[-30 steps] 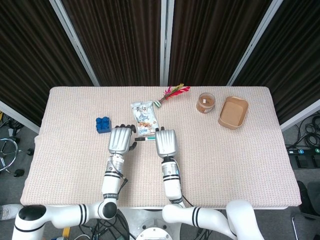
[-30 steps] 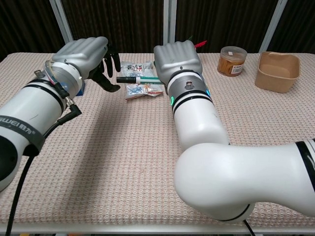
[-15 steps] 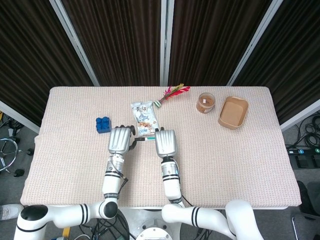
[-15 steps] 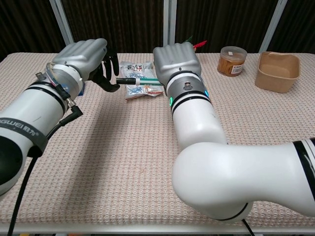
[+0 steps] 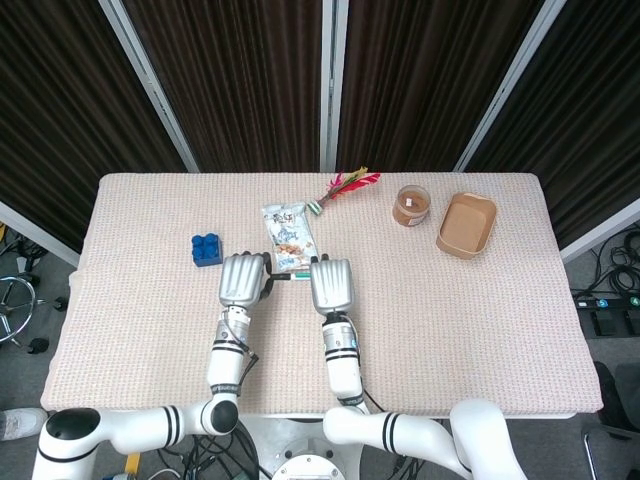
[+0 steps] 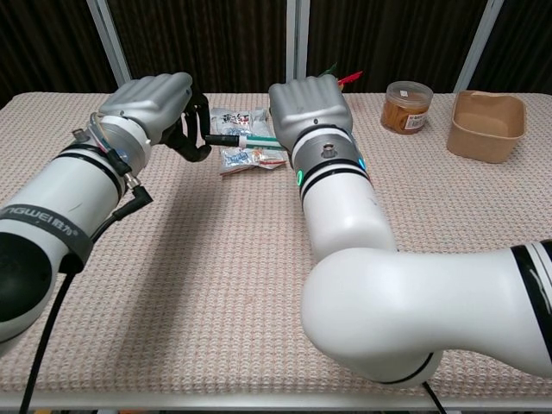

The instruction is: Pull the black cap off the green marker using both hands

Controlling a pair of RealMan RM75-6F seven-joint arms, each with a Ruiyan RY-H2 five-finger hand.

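The green marker [image 6: 256, 138] sticks out leftward from my right hand [image 6: 309, 102], which grips its body; the gripping fingers are hidden behind the back of the hand. Its black cap [image 6: 221, 138] points at my left hand [image 6: 153, 103]. That hand's dark fingers [image 6: 191, 121] curve around the cap's tip with a gap between finger and thumb, and I see no firm hold. In the head view the marker [image 5: 292, 277] spans the short gap between the left hand [image 5: 243, 279] and the right hand [image 5: 331, 286].
A snack packet [image 5: 287, 232] lies just beyond the marker. A blue brick [image 5: 207, 249] sits to the left. Further back are a red feathered toy [image 5: 345, 186], a brown jar [image 5: 411, 205] and a cardboard bowl [image 5: 466, 224]. The woven table mat [image 5: 480, 330] covers the table.
My left hand has closed its fingers a little at the cap's tip. The right hand and marker have stayed put.
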